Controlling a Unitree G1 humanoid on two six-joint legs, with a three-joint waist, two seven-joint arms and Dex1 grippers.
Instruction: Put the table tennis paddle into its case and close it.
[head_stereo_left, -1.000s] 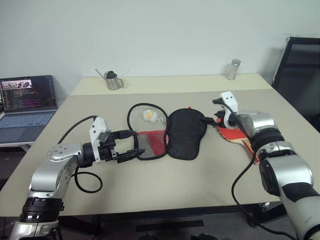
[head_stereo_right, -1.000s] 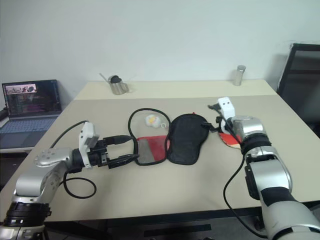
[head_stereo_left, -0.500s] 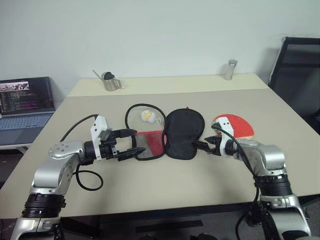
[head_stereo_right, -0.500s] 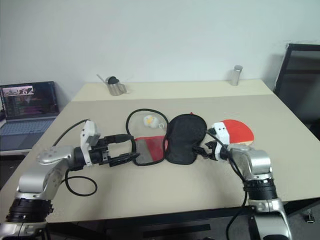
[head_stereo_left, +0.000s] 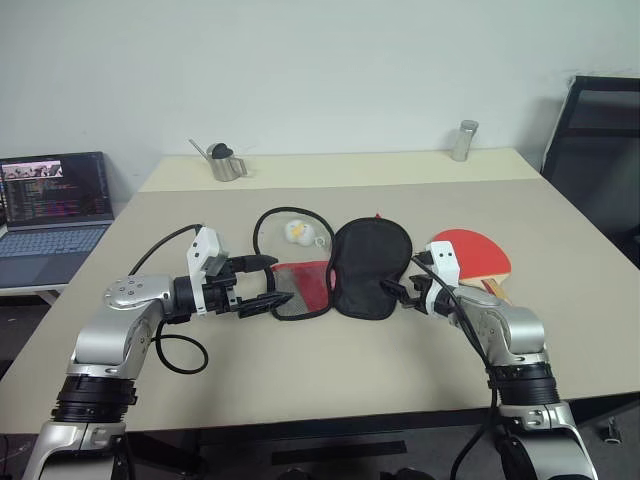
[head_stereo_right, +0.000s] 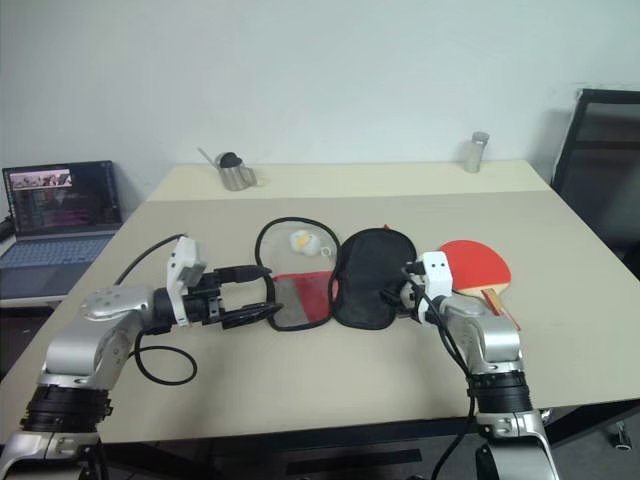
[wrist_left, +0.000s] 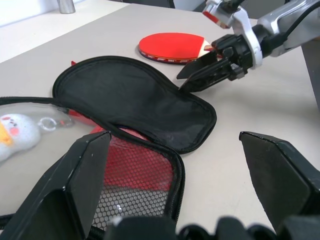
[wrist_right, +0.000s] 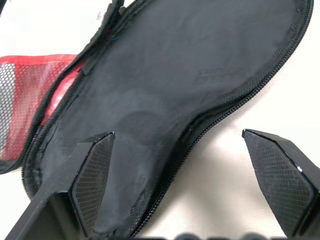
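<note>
While both arms sit low over the table (head_stereo_left: 330, 385), the right gripper (head_stereo_left: 392, 293) is the one to watch: its fingers stand wide apart with nothing between them, tips just at the near right edge of the case (head_stereo_left: 372, 268). That case lies unzipped and flat mid-table, its black half toward the right arm and its red mesh half (head_stereo_left: 300, 287) toward the left arm, long axis running away from the robot. From the right wrist view the black flap lies straight ahead of the spread fingers, its zip edge crossing between them.

The left gripper (head_stereo_left: 262, 300) is spread wide too and holds nothing, tips at the mesh half's near left edge. So each arm has a half of the case in front of it!

The paddle (head_stereo_left: 470, 255) rests flat on the table, red face up, just beyond and outside the right forearm, handle pointing back toward the robot's right. The right arm is plainly the nearer one to it.

I'd say the paddle is not yet in hand, so nothing is packed.

A small white and yellow charm (head_stereo_left: 297, 231) lies inside the clear far part of the mesh half. Farther back stand a metal cup (head_stereo_left: 226, 163) and a small tin (head_stereo_left: 462, 140) on the beige top; a laptop (head_stereo_left: 55, 215) sits off to the left, a black chair (head_stereo_left: 595, 150) to the right, white wall behind.
</note>
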